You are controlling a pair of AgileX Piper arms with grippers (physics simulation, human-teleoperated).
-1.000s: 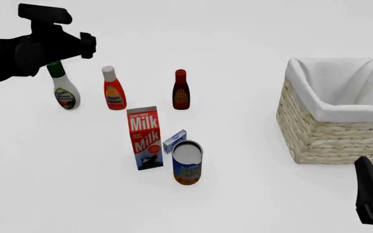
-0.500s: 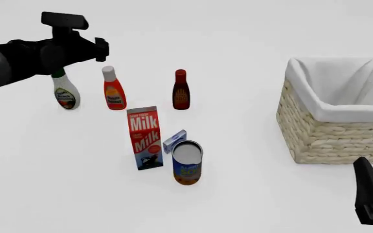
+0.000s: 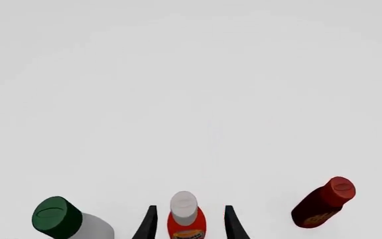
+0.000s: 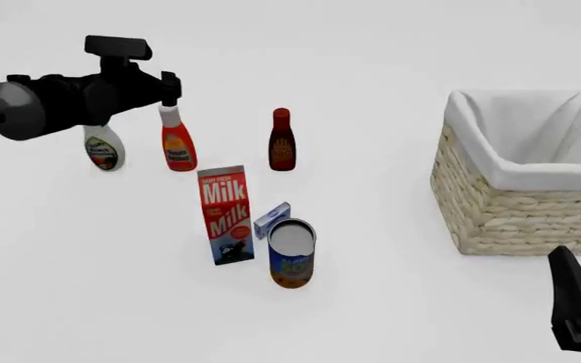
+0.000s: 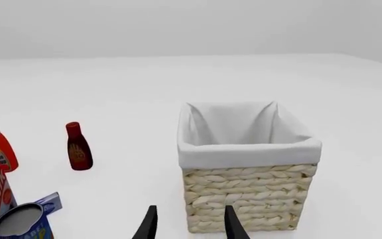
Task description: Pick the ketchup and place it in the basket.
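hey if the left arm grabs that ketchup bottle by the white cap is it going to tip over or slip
The ketchup stands tall on a narrow base, so a sideways nudge could probably tip it. Its white cap tapers and looks smooth, so the left gripper, jaws open either side of it, might slip upward. The wider red body likely offers a surer hold.

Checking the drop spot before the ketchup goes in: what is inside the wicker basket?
The pale woven wicker basket shows only its white cloth lining on the inner walls; no items are visible. Its floor is hidden by the front rim in both views.
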